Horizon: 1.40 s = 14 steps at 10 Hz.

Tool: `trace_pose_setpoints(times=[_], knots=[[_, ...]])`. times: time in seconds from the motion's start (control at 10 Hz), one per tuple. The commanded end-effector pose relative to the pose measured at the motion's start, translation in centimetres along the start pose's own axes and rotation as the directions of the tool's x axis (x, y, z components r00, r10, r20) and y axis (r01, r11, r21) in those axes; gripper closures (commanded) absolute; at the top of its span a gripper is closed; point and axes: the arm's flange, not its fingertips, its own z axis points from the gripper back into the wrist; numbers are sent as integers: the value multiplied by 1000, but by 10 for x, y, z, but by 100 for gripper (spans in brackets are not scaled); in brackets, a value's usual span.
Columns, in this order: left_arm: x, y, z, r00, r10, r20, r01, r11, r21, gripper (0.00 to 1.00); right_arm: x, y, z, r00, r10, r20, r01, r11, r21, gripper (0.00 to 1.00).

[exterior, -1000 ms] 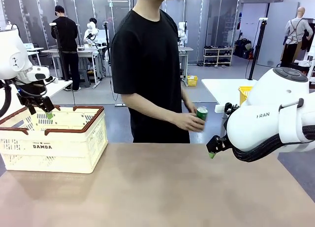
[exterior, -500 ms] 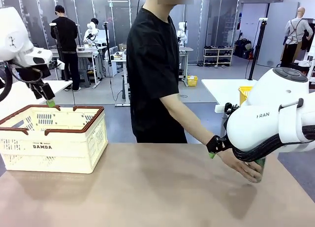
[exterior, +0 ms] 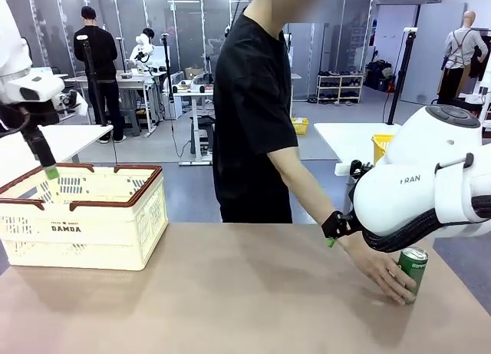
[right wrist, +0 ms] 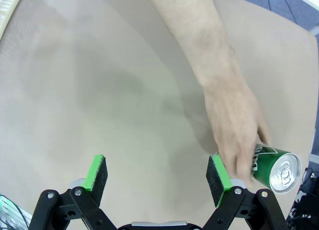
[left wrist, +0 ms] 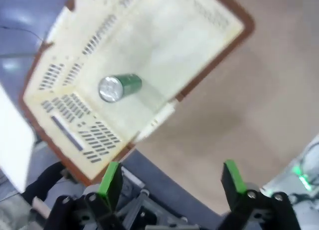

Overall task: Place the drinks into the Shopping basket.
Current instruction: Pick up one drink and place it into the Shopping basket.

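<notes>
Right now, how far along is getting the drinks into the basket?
Done: one green can stands upright inside the Shopping basket. In hand: the person's hand holds a second green can upright on the table beside the right jaws, which stand open and empty, as do the left jaws. Left: that can goes in the basket.
</notes>
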Motion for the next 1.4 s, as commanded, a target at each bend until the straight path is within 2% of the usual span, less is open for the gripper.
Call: trace_pose_setpoints(times=[0.0,0.2,0.3,0.5,0.6,0.8,1.1,1.3], knots=[[-23,-23,-3,995,-95,-23,95,995,29,0,0,-1,0,1000,-3,0,3,1000,4,0],[-26,-23,-11,989,-139,-41,139,990,3,0,0,-1,0,1000,-3,0,3,1000,4,0],[-26,-23,-18,977,-203,-68,201,979,-34,0,0,-1,0,1000,-3,0,3,1000,4,0],[-21,-14,-31,966,-230,-116,225,973,-59,0,0,-1,0,1000,-3,0,3,1000,4,0],[-24,-27,-20,983,-173,-60,172,985,-34,0,0,-1,0,1000,-3,0,3,1000,4,0],[-24,-27,-20,983,-173,-60,172,985,-34,0,6,-7,12,1000,4,28,-3,999,-36,0],[-24,-27,-20,983,-173,-60,172,985,-34,0,25,-31,43,993,-99,-70,88,985,-150,0],[-24,-27,-20,983,-173,-60,172,985,-34,0,30,-56,60,982,-171,-82,154,972,-176,0]])
